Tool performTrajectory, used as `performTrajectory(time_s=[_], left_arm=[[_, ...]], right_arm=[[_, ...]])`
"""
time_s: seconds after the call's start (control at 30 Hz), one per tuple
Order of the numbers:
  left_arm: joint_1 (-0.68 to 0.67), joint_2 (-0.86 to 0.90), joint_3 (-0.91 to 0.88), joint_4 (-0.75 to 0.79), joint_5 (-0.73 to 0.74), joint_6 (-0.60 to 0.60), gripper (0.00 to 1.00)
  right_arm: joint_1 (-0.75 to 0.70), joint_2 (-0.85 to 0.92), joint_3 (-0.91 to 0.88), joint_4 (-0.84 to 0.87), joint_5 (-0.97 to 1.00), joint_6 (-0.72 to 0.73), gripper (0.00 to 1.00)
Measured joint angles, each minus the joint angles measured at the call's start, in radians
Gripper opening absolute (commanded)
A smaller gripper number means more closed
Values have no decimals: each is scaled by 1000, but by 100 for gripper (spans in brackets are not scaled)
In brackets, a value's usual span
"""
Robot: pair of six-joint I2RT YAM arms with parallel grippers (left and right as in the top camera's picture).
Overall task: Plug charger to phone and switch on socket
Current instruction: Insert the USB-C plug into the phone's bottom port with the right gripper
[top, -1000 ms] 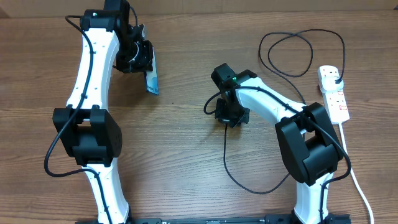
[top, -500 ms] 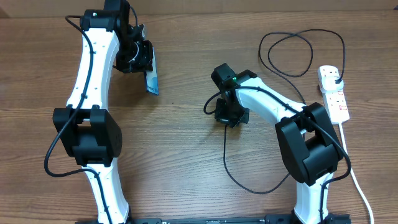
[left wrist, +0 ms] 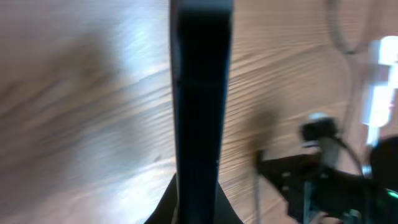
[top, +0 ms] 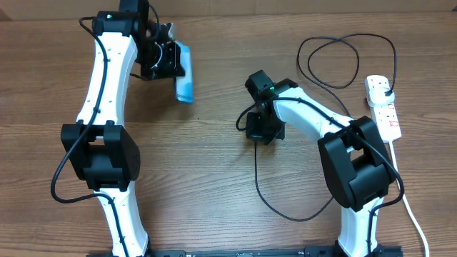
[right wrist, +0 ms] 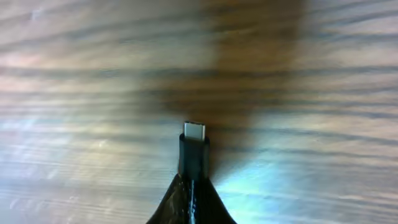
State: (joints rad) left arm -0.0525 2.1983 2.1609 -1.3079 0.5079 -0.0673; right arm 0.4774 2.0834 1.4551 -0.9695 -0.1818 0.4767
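The phone [top: 185,73], held in the left jaws, now sits turned and higher over the tabletop [top: 214,187]. The right jaws are now closed on the tip of the charger [right wrist: 194,149], so plugging can begin.

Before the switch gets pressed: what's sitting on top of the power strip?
The charger plug sits in the power strip's far outlet. Red marks show along the rest; whether any switch is on is too small to tell.
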Motion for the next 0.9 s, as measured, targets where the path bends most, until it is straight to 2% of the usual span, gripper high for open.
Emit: performTrajectory(time_s=[0.13, 0.17, 0.23, 0.33, 0.47, 0.63, 0.9], left_arm=[[0, 0, 0, 111, 274, 64, 4], [0, 0, 0, 136, 328, 71, 4], [5, 0, 0, 197, 543, 85, 4], [8, 0, 0, 239, 716, 94, 4], [8, 0, 0, 239, 840, 93, 4], [7, 0, 0, 231, 874, 93, 4], [-55, 0, 0, 183, 766, 93, 4]], right_arm=[[-30, -24, 79, -10, -189, -109, 4], [-45, -70, 86, -10, -266, -158, 4], [-64, -168, 97, -12, -366, -221, 4], [-65, -284, 106, -11, -438, -265, 4], [-65, -376, 107, -10, -470, -282, 4], [-60, -385, 107, -3, -417, -243, 4], [35, -385, 108, 18, -253, -183, 4]])
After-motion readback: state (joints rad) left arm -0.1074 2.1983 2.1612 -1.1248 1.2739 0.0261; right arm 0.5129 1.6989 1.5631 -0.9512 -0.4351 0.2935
